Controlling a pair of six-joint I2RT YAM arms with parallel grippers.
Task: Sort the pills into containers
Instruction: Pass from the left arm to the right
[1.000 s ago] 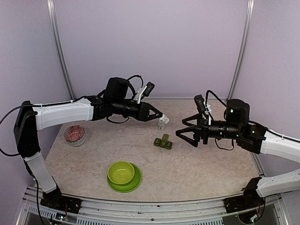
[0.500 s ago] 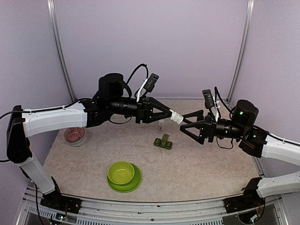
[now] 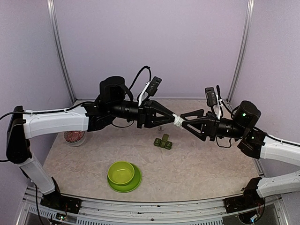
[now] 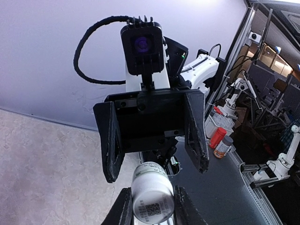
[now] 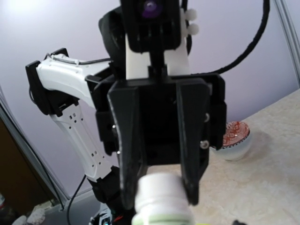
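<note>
Well above table (image 3: 211, 164), bottle (image 3: 178, 120), seemingly level

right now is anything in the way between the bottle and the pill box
Nothing visible does. The left end effector holds the bottle in the air, the right end effector stands open around its far end, and the pill box lies on the table just below, with open air between.
</note>
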